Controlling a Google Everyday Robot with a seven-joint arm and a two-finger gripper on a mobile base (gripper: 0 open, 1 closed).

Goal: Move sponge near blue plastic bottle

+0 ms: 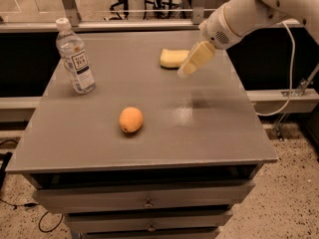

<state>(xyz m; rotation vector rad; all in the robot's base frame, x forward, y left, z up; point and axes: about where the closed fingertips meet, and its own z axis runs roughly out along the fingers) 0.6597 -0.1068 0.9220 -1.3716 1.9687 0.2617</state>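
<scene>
Your cream gripper [188, 70] hangs upper right of centre, its tip at the right end of the pale yellow foam sponge [171, 59]. I can't tell whether it's spread or closed. The clear plastic bottle with a white cap [76, 59] stands upper left, well apart from the sponge.

Robot arm [259, 9]: glossy white, built of rounded tubular segments that widen toward the upper right edge. A thin seam rings the joint near the wrist, and a patch of small dark perforations marks the wrist housing. Gripper [186, 72]: pale cream, tapered and flat-sided, set over the far right part of the grey tabletop [209, 133]. A white cable [288, 59] hangs beside the arm.
</scene>
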